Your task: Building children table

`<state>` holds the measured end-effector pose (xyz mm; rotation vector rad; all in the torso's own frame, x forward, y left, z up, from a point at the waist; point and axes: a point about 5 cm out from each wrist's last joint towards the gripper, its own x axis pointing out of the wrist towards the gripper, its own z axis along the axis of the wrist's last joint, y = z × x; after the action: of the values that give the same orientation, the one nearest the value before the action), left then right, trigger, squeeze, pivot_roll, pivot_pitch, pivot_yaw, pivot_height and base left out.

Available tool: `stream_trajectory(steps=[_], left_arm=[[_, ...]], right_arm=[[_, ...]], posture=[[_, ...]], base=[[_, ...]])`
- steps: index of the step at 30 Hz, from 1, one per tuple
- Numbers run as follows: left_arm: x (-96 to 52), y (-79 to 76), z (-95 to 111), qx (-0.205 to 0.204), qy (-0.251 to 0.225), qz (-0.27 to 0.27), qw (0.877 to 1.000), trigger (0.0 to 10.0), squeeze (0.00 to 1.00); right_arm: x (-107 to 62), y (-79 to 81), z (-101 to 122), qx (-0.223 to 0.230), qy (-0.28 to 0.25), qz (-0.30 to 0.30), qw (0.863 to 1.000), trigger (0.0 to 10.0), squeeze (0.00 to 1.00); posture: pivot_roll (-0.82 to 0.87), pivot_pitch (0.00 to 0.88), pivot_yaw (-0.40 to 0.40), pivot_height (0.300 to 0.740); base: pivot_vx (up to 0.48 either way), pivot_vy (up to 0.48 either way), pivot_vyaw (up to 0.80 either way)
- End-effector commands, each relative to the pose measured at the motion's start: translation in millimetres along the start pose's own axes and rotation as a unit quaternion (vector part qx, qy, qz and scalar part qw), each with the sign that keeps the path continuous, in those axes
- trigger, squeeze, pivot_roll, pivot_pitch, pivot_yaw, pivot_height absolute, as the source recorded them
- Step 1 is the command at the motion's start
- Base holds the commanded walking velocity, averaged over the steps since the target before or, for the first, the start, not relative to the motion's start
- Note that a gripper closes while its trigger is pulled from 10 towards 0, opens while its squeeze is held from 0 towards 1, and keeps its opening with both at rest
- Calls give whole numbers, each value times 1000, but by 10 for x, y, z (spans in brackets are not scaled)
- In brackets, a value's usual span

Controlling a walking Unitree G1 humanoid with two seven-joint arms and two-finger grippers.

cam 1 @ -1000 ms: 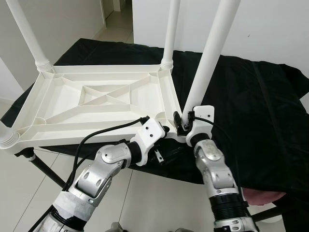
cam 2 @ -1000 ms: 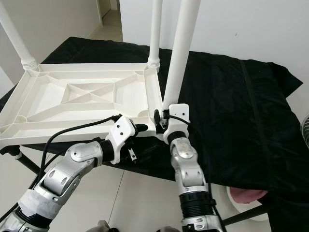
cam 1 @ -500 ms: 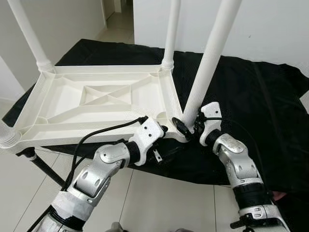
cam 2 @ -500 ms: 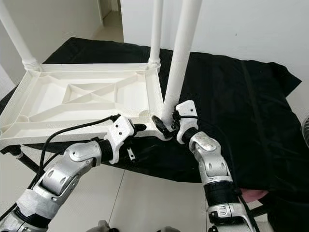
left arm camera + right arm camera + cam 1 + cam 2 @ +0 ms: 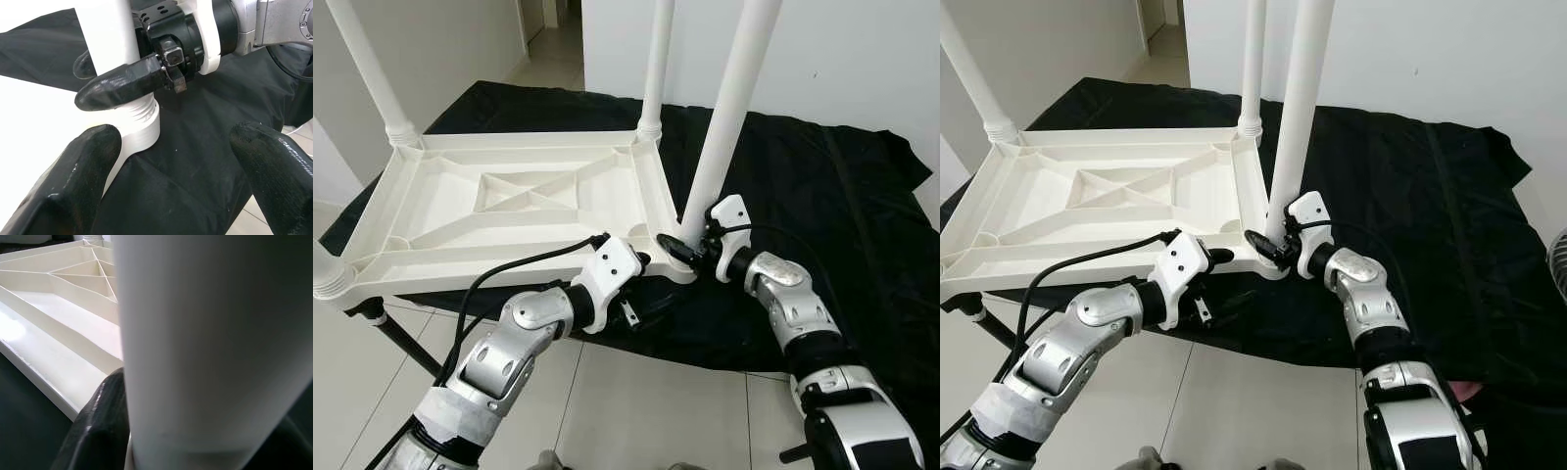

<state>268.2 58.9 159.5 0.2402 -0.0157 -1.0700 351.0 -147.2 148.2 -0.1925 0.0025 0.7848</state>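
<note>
- Eye views: upturned white tabletop lies on a black cloth; right gripper pinches the near-corner table leg at its base.
- Left wrist view: left gripper spread beside the corner.
- Right wrist view: 1 finger pressed against the leg.

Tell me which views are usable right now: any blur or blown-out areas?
Head views: sharp and evenly lit. Left wrist view: tabletop blown out white, near fingers soft. Right wrist view: the leg is close and blurred.
</note>
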Motion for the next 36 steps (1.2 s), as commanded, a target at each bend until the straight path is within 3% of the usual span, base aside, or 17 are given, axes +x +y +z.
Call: stream_trajectory(steps=[1,5,6,7,8,12,18,21,26,27,30,31,33,34,36], left_arm=[[-14,10,2,2,5,-10,1000,10000,0],[-12,10,3,2,4,-10,1000,10000,0],[-9,8,5,2,4,-11,1000,10000,0],[-5,7,8,2,3,-12,1000,10000,0],[2,10,11,2,3,-12,1000,10000,0],[13,13,17,2,1,-13,1000,10000,0],[31,-12,15,0,-1,-17,1000,10000,0],[34,-14,15,-1,-2,-17,1000,10000,0],[44,-28,15,-3,-3,-21,1000,10000,0],[47,-22,14,-3,-3,-21,1000,10000,0],[48,-20,13,-3,-2,-21,1000,10000,0],[50,-15,15,-3,-3,-21,1000,10000,0],[50,-15,15,-3,-3,-21,1000,10000,0],[50,-13,18,-2,-3,-21,1000,10000,0],[50,-13,18,-2,-3,-21,1000,10000,0]], right_arm=[[28,55,-76,6,17,22,1000,0,0],[10,40,-117,6,18,20,1000,0,0],[3,28,-115,11,16,10,1000,7608,0],[0,16,-116,14,14,3,1000,7608,0],[-3,9,-109,18,8,-7,1000,10000,0],[-6,-3,-105,17,4,-31,999,10000,0],[-32,-10,-90,31,-8,-151,988,10000,0],[-37,8,-88,40,-11,-177,983,10000,0],[-73,126,-100,69,-11,-284,956,10000,0],[-67,216,-118,72,-5,-309,948,10000,0],[-67,283,-126,74,0,-327,942,10000,0],[-64,351,-129,77,3,-351,933,10000,0],[-64,351,-129,77,3,-351,933,10000,0],[-63,415,-113,80,-1,-378,922,10000,0],[-63,415,-113,80,-1,-378,922,10000,0]], posture=[[-45,8,12,740],[-45,8,12,740],[-51,12,15,740],[-51,12,15,740],[-55,14,15,740],[-60,16,16,740],[-75,25,15,740],[-75,25,15,740],[-82,29,15,740],[-84,30,17,740],[-83,31,17,740],[-83,31,17,740],[-83,31,17,740],[-82,32,17,740],[-82,32,17,740]], base=[[0,0,0],[0,0,0],[0,0,0],[0,0,0],[0,0,0],[0,0,0],[0,0,0],[0,0,0],[0,0,0],[0,0,0],[0,0,0],[0,0,0],[0,0,0],[0,0,0],[0,0,0]])
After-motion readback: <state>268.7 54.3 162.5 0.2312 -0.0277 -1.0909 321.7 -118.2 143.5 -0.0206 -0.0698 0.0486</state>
